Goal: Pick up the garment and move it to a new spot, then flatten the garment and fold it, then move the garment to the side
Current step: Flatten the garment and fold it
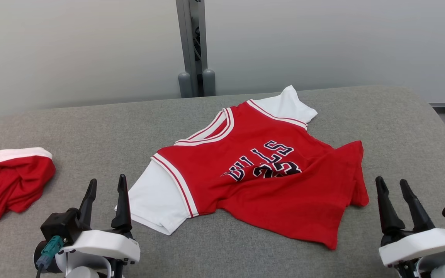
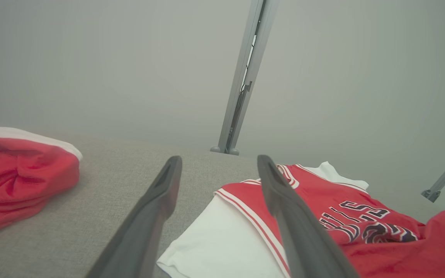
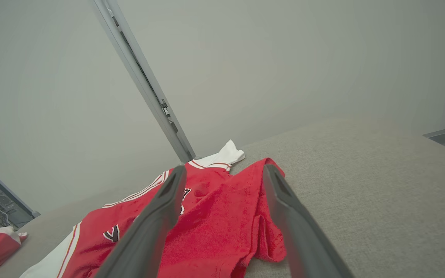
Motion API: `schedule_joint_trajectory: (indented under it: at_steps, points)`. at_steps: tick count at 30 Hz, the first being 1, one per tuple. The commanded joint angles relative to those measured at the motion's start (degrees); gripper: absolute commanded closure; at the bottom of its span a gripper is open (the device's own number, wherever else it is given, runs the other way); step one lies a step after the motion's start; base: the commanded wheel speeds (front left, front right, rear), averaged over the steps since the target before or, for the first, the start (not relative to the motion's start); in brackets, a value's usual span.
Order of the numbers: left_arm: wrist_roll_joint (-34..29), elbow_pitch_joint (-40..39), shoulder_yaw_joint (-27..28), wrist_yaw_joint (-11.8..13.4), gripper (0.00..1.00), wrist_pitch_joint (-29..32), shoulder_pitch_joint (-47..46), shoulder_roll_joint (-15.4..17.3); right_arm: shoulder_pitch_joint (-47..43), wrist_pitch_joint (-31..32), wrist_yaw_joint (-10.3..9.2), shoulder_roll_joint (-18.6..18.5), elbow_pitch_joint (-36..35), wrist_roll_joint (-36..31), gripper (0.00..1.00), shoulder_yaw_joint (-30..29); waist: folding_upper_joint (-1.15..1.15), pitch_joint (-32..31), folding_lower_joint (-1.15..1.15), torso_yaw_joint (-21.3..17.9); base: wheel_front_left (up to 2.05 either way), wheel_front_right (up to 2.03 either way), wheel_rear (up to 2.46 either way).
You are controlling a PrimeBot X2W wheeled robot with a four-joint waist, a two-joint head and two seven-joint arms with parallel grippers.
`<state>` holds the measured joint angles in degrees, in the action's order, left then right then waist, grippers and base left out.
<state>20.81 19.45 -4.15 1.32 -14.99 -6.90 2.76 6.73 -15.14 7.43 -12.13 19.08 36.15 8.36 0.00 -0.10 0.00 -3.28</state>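
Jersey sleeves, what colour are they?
The sleeves are white, on a red jersey; the head view shows it best.

The garment [image 1: 269,181] lay near the middle of the worktop [image 1: 110,123], neck end toward the far edge. A second bundled cloth [image 1: 10,181] lay well apart at the left edge. The left end effector [image 1: 106,181] stood before the garment's left sleeve, the right end effector [image 1: 391,180] near its right hem. A post [image 1: 193,46] stood behind the worktop.

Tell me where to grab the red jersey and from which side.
Probably two edges: the near white sleeve, lying just ahead of the open left gripper, taken from the robot's left; and the rumpled hem corner of the jersey, raised in folds, from the right with the open right gripper.
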Motion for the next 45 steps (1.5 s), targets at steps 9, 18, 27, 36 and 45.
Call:
schedule_joint_trajectory:
  at_steps: [9, 18, 27, 36, 45]
  points:
    - [-0.55, 0.76, -0.11, -0.7, 0.0, -0.15, 0.01, 0.22, -2.38, 6.21, 0.11, 2.24, 6.58, 12.75, 0.0, 6.26, 0.0, 0.89, 0.0, 0.03, 0.0, 0.0, 0.0]
    - [-1.22, 1.46, -0.97, -0.71, 0.0, -0.15, -0.6, 0.22, 0.15, 10.0, 0.11, 3.88, 14.85, 18.95, 0.0, 8.66, 0.0, 1.56, 0.0, 1.88, 0.0, 0.0, 0.0]
    - [-1.53, 1.8, -0.89, -1.02, 0.0, -0.15, -0.24, 0.23, 1.81, 11.42, 0.07, 5.28, 19.87, 23.68, 0.0, 10.91, 0.0, 1.13, 0.0, 3.52, 0.0, 0.0, 0.0]
    - [-1.67, 1.78, -0.17, -0.9, 0.0, -0.15, 0.49, 0.21, 3.32, 10.71, 0.07, 3.7, 17.43, 27.51, 1.0, 12.85, 0.0, 0.44, 0.0, 2.96, 0.0, 0.0, 0.0]
    - [-0.58, 1.42, -0.53, -0.27, 0.0, -0.15, 1.16, 0.23, 2.12, 12.47, 0.07, -1.41, 6.51, 29.43, 1.0, 12.16, 0.0, -0.89, 0.0, -0.33, 0.0, 0.0, 0.0]
